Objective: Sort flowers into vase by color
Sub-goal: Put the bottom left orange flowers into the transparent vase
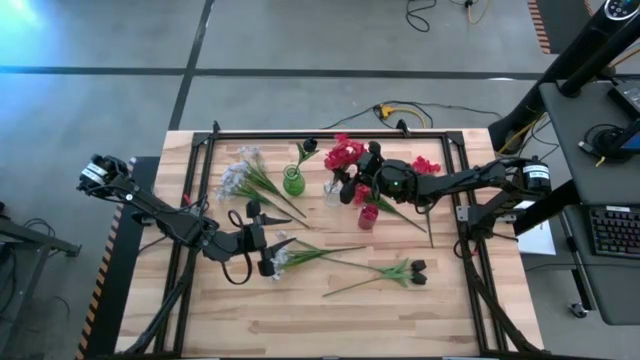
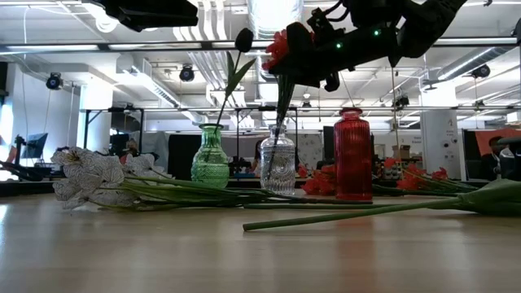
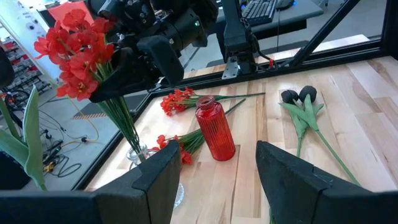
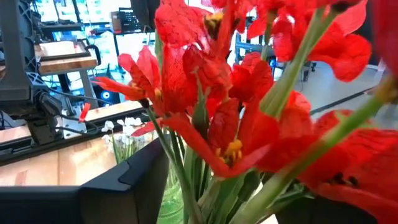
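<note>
A red-blossomed spray (image 3: 74, 50) stands with its stems in the clear vase (image 1: 332, 188). My right gripper (image 3: 134, 68) is open at table-centre height above that vase, its fingers on either side of the stems just under the blossoms. A dark-budded flower (image 1: 308, 147) stands in the green vase (image 1: 293, 181). A red vase (image 3: 214, 130) stands beside the clear one. My left gripper (image 1: 275, 255) hovers open and holds nothing, over a white spray (image 1: 295, 252) lying on the table. Two dark tulips (image 3: 298, 96) lie near the front right. My right gripper comes level at the red spray's stems (image 4: 186, 180), from the table's right. The stems run upright between its fingers. A gap shows between one finger (image 4: 124, 183) and the stems. Whether the other finger touches them I cannot tell.
More white sprays (image 1: 240, 175) lie at the far left of the table. Loose red sprays lie behind the red vase (image 3: 177, 99) and beside it (image 3: 171, 143). A black frame rail (image 1: 330, 133) runs along the table's far edge.
</note>
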{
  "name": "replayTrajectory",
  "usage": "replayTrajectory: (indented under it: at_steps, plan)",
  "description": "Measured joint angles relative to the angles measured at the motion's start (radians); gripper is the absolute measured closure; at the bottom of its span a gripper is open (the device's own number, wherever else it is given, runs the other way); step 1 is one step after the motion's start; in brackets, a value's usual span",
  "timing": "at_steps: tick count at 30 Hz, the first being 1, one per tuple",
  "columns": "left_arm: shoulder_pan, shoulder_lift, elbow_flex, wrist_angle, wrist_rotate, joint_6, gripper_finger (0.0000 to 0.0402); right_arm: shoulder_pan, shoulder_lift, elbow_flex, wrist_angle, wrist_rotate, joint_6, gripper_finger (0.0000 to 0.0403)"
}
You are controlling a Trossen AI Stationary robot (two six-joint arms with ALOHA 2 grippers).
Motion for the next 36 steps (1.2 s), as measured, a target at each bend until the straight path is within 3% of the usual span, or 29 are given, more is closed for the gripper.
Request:
replayTrajectory:
  at_steps: [16, 36]
  plan:
    - [0.0, 0.0, 0.0, 0.0, 0.0, -0.002, 0.0209, 0.0, -0.003, 0.0, -0.024, 0.0, 0.013, 0.0115]
    - [0.0, 0.0, 0.0, -0.009, -0.001, -0.003, 0.0209, 0.0, -0.079, 0.0, -0.171, 0.0, 0.042, 0.0107]
